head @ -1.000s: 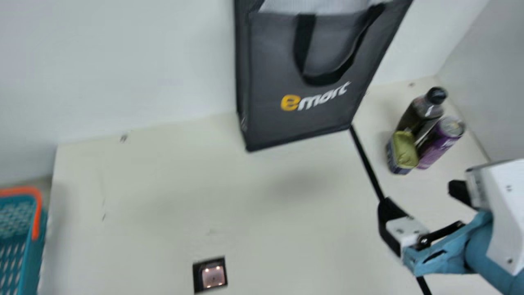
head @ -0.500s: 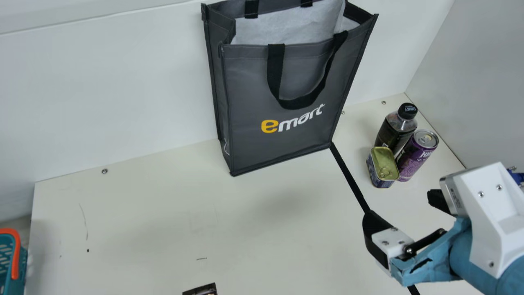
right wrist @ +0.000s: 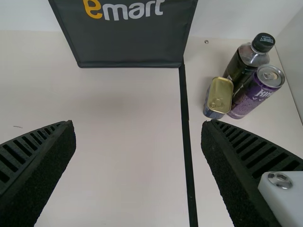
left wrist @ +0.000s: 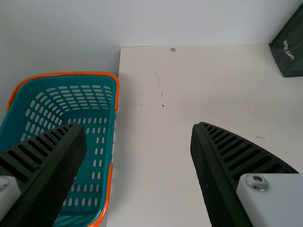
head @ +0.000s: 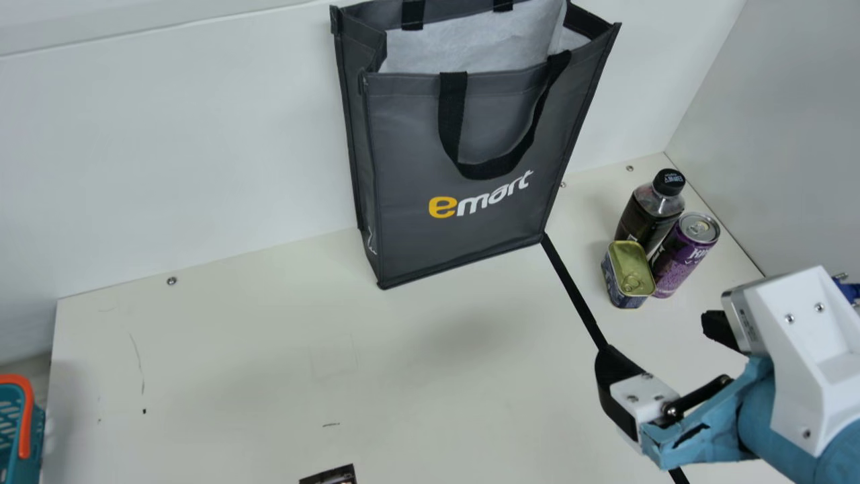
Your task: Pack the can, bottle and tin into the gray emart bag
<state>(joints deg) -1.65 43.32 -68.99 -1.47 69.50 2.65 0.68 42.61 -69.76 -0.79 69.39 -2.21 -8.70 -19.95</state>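
In the main view, the gray emart bag (head: pixel 463 148) is standing upright in the upper middle of the frame, its mouth showing a pale lining (head: pixel 470 50) and a black handle (head: pixel 453 111) drooping over its front. At the right of the frame, the bottle (head: pixel 648 212), can (head: pixel 685 255) and tin (head: pixel 629 272) are standing close together on the tabletop (head: pixel 255 363), with the tin sitting nearest the lower edge. A black strip (head: pixel 574 289) is running from the bag's lower right corner toward the lower right.

The right tool (head: pixel 658 336) is hovering at the lower right, standing wide open and holding nothing. In the left wrist view, the left tool (left wrist: pixel 138 126) is also gaping wide, gripping nothing. A teal basket (head: pixel 7 440) with an orange handle (head: pixel 27 420) is poking in at the lower left. At the bottom edge, something dark, perhaps a small flat panel (head: pixel 329 476), is showing partly.
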